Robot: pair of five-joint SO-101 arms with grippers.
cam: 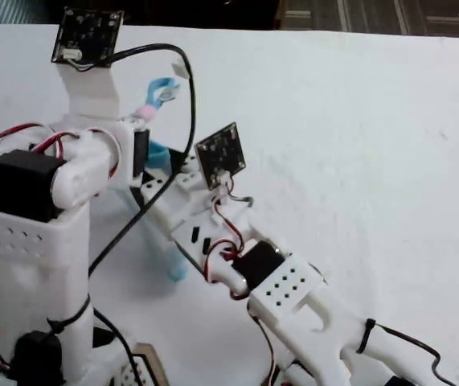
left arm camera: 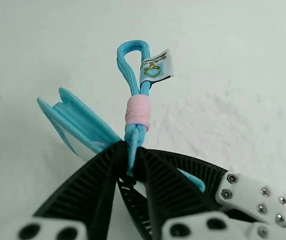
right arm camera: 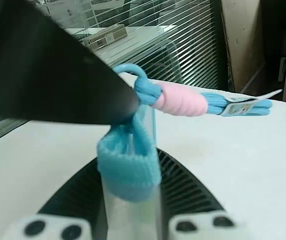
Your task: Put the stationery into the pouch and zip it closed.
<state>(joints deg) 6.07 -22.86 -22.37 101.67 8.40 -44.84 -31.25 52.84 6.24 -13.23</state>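
A light blue pouch [cam: 175, 262] hangs between both arms above the white table [cam: 358, 129]. Its zipper pull [left arm camera: 136, 112], a blue cord loop with a pink bead and a paper tag, points away from my left gripper [left arm camera: 130, 156], which is shut on the cord's base. In the high view the left gripper [cam: 141, 151] is next to the pull [cam: 160, 95]. My right gripper [right arm camera: 130, 172] is open around the pouch's blue fabric end [right arm camera: 128, 167], right below the pink bead [right arm camera: 180, 99]. It meets the pouch [left arm camera: 77, 120] from the right [cam: 163, 182].
The table's far edge runs along the top of the high view, with a dark room behind. A small wooden piece [cam: 153, 367] lies by the left arm's base. Open table spreads to the right. Window blinds [right arm camera: 183, 40] stand beyond the table.
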